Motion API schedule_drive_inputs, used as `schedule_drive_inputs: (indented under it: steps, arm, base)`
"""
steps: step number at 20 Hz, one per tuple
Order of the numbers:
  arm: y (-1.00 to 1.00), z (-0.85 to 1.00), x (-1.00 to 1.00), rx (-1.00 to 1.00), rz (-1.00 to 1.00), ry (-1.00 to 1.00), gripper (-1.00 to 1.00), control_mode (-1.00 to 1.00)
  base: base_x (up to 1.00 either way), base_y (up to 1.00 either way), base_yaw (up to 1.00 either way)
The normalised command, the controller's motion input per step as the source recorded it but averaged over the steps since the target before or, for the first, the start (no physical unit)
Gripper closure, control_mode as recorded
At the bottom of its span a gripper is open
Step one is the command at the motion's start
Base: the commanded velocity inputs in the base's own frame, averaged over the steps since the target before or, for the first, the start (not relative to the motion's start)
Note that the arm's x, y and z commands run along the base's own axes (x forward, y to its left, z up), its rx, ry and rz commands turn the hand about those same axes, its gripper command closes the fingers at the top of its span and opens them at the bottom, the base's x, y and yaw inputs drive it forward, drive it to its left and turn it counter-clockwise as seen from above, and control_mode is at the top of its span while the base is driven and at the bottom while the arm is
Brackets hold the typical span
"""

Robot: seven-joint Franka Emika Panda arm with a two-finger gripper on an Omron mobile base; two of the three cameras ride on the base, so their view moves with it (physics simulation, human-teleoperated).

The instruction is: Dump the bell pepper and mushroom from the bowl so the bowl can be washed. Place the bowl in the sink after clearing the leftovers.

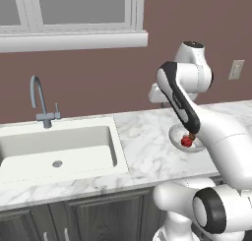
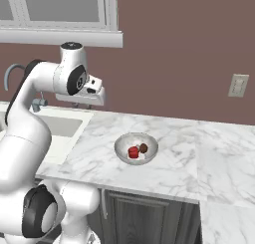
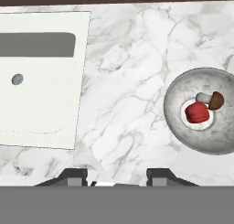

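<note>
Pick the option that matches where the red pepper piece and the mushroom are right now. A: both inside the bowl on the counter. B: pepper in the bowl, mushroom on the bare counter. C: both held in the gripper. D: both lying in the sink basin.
A: the bell pepper and the mushroom lie side by side inside the bowl, which stands on the marble counter apart from the sink.

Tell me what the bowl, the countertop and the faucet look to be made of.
Bowl: thin, shiny silver-grey, probably metal; marble veining is reflected in its wall. Countertop: polished-looking white marble with grey veins. Faucet: grey metal by its colour, matte finish, without bright highlights.
</note>
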Motion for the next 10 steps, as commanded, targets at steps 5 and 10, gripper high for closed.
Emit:
schedule_drive_inputs:
  steps: [5, 10]
  arm:
    - [-0.11, -0.02, -0.13, 0.03, -0.02, -0.01, -1.0, -1.0]
    - [-0.88, -0.42, -0.42, 0.1, -0.23, 0.0, -1.0, -1.0]
  base:
    - [0.0, 0.0, 0.0]
    - [0.0, 0.0, 0.0]
